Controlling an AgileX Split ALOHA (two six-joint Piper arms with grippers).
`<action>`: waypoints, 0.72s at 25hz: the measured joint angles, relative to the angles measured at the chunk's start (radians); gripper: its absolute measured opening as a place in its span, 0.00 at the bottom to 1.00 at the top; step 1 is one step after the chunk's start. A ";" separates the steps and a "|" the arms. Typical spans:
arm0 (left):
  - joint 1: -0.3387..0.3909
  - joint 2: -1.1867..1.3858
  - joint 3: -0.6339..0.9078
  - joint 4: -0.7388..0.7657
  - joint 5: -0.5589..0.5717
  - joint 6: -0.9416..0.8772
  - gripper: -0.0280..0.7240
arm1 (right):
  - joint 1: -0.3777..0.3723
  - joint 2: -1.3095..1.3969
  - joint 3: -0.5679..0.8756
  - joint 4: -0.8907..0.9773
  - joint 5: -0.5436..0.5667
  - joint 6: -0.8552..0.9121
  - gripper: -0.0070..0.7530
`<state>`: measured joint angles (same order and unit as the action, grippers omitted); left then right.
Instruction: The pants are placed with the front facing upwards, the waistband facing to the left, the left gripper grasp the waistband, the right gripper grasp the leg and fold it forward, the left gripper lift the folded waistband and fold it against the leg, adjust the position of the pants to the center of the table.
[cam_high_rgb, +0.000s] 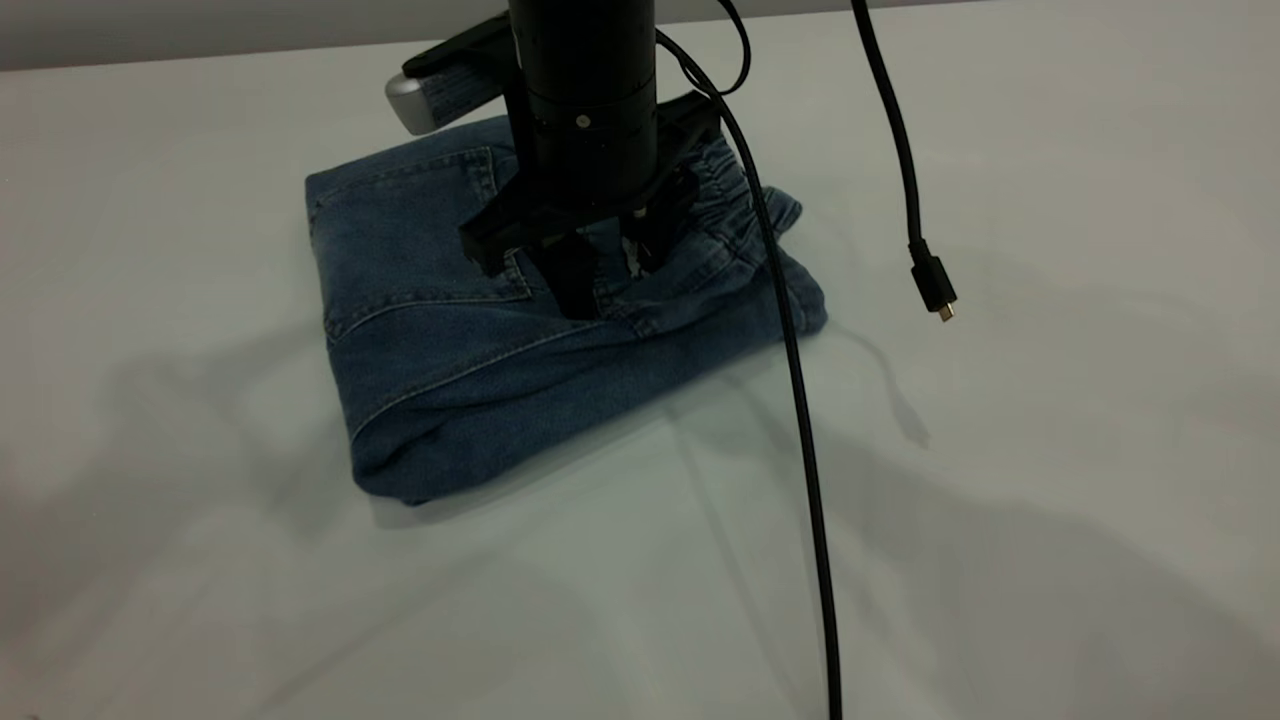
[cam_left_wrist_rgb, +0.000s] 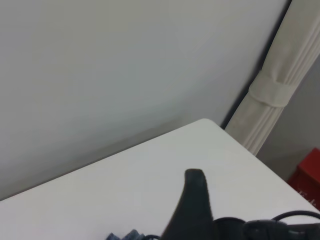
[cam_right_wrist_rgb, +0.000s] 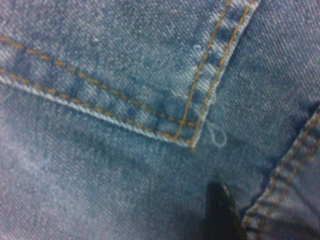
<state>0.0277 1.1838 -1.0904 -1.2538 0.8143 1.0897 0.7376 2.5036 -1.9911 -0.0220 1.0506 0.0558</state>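
Down on the folded denim, the right gripper (cam_high_rgb: 605, 270) is planted straight from above, its black wrist column rising out of the top of the exterior view. Its fingers (cam_high_rgb: 570, 285) stand a little apart, holding nothing between them, tips touching the cloth just beside the patch pocket (cam_high_rgb: 420, 230). The right wrist view confirms it up close: the orange-stitched pocket corner (cam_right_wrist_rgb: 192, 142), a loose loop of pale thread beside it, and one dark fingertip (cam_right_wrist_rgb: 220, 212) pressed against the blue weave.

The pants (cam_high_rgb: 450, 380) lie on the worktop (cam_high_rgb: 1050, 500) as a compact folded block, left of the middle in the exterior view and towards the far edge. A thick rounded fold runs along the near side, and faded seams curve across the top layer. The waistband (cam_high_rgb: 725, 190), ruched and wrinkled, shows on the far right side of the bundle, just behind the gripper and partly hidden by it.

Two black cables come into it. One (cam_high_rgb: 800, 400) drops from the arm, crosses the right end of the bundle and runs off the near edge of the view. The other hangs free to the right, its plug (cam_high_rgb: 935, 290) dangling above the bare surface, well apart from the denim.

Now the left gripper (cam_left_wrist_rgb: 194, 197): only a single dark tip shows in its own wrist view, so open or closed, that cannot be told. Beyond it are the worktop's corner, a pale wall, a tied cream curtain (cam_left_wrist_rgb: 272, 90) and a scrap of blue denim (cam_left_wrist_rgb: 122, 235) at the view's edge.
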 joint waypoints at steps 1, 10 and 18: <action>0.000 0.000 0.000 -0.005 0.001 0.000 0.77 | 0.000 0.002 0.000 0.003 0.015 0.018 0.48; 0.000 0.000 0.000 -0.014 0.012 0.001 0.74 | 0.000 0.039 -0.001 0.004 0.087 0.269 0.48; 0.000 0.000 0.000 -0.035 0.016 0.004 0.74 | 0.000 0.039 -0.001 0.054 0.089 0.518 0.47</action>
<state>0.0277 1.1838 -1.0904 -1.2892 0.8300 1.0939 0.7374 2.5430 -1.9920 0.0317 1.1400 0.5742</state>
